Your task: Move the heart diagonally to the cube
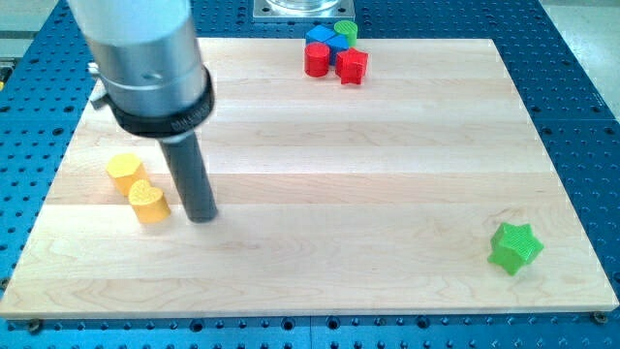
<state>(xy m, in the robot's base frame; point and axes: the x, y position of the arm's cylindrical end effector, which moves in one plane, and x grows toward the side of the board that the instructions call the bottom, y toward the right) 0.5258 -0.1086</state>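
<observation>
My tip (201, 215) stands upright on the desk (320, 174), just right of the yellow heart (148, 201); no jaws, just the rod.

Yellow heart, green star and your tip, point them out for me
yellow heart (147, 197), camera view, its top face
green star (513, 243), camera view, its top face
my tip (201, 217), camera view, the rod's lower end
</observation>
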